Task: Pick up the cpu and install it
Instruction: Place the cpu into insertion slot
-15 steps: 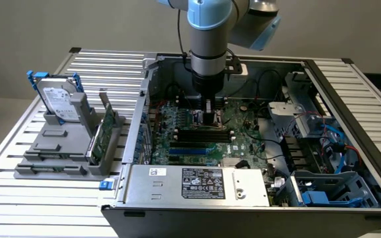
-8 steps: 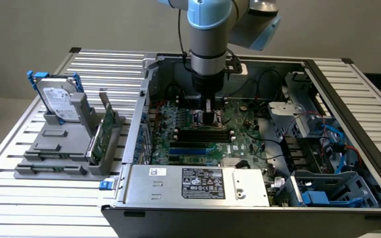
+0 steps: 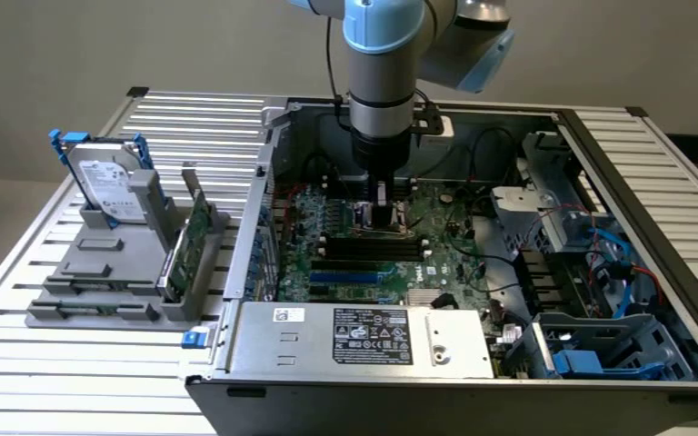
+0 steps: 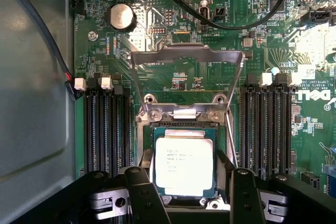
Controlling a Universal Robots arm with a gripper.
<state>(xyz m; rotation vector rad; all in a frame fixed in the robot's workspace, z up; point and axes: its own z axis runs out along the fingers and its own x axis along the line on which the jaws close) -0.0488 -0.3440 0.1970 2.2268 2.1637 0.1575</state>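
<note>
The cpu (image 4: 184, 169), a small square chip with a silvery top and thin greenish rim, lies flat in the motherboard socket (image 4: 223, 129), below the raised metal load plate (image 4: 186, 53). My gripper (image 4: 186, 157) straddles it, one black finger (image 4: 140, 192) against each opposite edge, so it is shut on the chip. In the exterior view the gripper (image 3: 385, 216) reaches straight down into the open computer case (image 3: 324, 338), low over the green motherboard (image 3: 446, 263).
Black memory slots (image 4: 105, 129) flank the socket on both sides, and black cables (image 4: 226, 22) loop over the board. Outside the case, at the exterior view's left, a grey rack (image 3: 106, 272) holds a hard drive (image 3: 106, 186) with blue bracket and an upright green card (image 3: 197, 245).
</note>
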